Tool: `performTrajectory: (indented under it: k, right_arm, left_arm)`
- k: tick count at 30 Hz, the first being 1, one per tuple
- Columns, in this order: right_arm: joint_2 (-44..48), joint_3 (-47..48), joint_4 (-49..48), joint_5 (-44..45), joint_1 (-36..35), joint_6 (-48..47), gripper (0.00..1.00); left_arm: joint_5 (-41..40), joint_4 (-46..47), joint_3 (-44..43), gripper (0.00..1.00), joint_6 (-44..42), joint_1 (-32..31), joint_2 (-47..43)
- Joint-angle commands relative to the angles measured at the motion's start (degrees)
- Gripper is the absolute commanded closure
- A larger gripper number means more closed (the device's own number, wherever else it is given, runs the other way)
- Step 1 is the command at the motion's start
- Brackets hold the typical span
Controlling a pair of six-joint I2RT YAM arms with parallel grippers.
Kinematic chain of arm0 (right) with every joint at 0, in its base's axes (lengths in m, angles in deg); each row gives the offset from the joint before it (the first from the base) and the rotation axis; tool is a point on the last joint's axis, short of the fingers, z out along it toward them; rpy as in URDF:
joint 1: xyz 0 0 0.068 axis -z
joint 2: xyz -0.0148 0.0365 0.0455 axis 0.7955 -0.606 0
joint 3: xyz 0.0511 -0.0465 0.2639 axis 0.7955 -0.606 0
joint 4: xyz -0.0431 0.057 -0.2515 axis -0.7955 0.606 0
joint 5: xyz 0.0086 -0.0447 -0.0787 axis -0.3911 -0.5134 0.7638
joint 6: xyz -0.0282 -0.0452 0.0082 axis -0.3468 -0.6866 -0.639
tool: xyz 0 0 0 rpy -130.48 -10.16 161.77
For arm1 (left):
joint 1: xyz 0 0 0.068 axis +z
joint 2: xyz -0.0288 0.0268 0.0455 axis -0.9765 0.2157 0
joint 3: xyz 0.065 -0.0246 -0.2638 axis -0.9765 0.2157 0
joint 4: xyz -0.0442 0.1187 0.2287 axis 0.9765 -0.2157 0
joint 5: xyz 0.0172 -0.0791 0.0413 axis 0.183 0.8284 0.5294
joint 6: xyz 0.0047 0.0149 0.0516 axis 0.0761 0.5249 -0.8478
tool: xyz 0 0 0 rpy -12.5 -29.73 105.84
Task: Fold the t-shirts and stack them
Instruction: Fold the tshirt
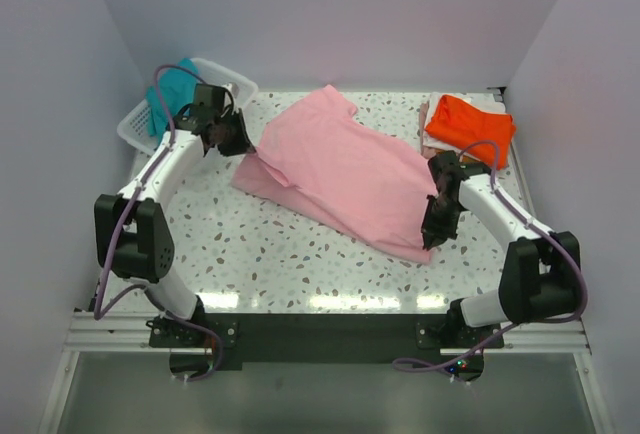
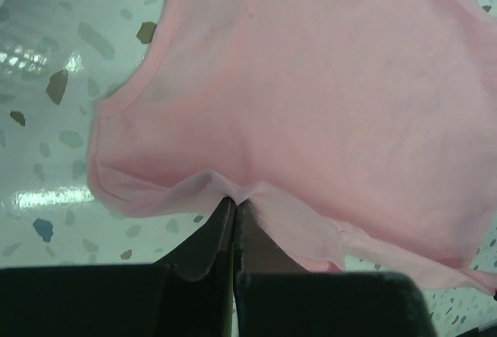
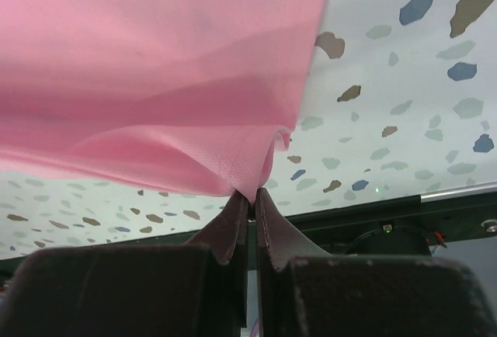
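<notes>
Pink t-shirt point(image 1: 340, 169) | left fingers point(image 2: 206, 248) clamped on it | right fingers point(image 3: 225, 232) clamped on it

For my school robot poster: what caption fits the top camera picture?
Jaws of both arms pinch the pink t-shirt at opposite ends; orange t-shirt sits folded, teal t-shirt in the basket.
</notes>
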Motion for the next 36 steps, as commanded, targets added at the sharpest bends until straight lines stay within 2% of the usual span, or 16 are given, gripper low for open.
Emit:
performTrajectory:
  k: [1, 18, 36]
  right_arm:
    - [-1.0, 3.1, -1.7, 1.6, 1.0, 0.8, 1.00]
    - [-6.3, 5.2, -4.7, 3.2, 3.2, 3.1, 1.00]
    - [-9.3, 8.8, -4.5, 7.7, 3.9, 5.6, 1.00]
  left_arm:
    - [2.5, 2.3, -6.4, 1.00, -3.0, -1.0, 2.6]
    - [6.0, -0.9, -25.9, 1.00, -7.1, -2.1, 19.5]
    - [7.1, -2.0, -32.7, 1.00, -8.3, -2.2, 27.2]
